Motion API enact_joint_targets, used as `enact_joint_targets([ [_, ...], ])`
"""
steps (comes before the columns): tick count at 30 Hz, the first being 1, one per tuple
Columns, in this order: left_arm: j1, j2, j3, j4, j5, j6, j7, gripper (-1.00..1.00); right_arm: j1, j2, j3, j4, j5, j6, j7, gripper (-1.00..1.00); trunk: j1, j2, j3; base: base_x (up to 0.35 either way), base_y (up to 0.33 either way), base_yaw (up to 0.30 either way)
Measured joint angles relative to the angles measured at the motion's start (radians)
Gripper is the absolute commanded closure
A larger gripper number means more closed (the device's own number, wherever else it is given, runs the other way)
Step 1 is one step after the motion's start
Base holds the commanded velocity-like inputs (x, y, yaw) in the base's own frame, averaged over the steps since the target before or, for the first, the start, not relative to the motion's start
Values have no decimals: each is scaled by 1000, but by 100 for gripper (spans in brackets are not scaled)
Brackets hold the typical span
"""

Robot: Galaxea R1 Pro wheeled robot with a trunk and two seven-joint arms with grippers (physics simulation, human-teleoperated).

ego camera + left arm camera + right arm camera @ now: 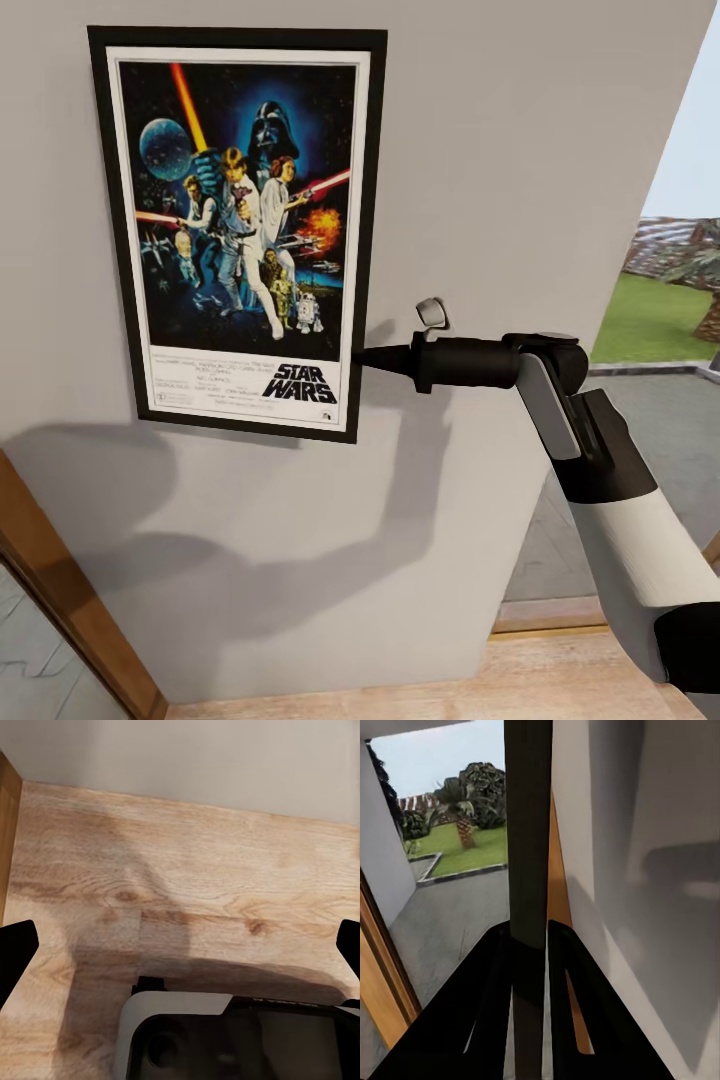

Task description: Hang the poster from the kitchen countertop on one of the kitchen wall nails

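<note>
The poster (238, 232) hangs flat against the grey wall (520, 140), upright but tilted a little, its lower edge sloping down toward the right. Its black frame and white border surround blue-black artwork with figures and lightsabers and the title in the lower right corner.

The right gripper (362, 357) meets the poster at the lower part of its right-hand edge, the black fingers tapering to a point that touches the frame. In the right wrist view the two fingers (495, 997) are closed on a thin dark edge-on strip, the poster (528, 832), which runs straight away from the camera between them, with the wall to one side and a paved yard, lawn and trees beyond on the other.

The right arm (620, 500) rises from the lower right corner of the head view, white forearm angled up and left, then bends sharply at the wrist so that the black gripper body lies level and points left at the frame. Its shadow falls across the wall below the poster.

The left gripper (180, 945) points down at the wooden floor (187, 870), its black fingertips (15, 952) wide apart at the two sides of the left wrist view with nothing between them
</note>
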Motion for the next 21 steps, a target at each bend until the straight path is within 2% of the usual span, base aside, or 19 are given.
enact_joint_targets([
  [21,1,-6,3,-3,0,-2,2,-100,3,0,-4,-6,2,0,1,100,0,0,0,0,0,0],
])
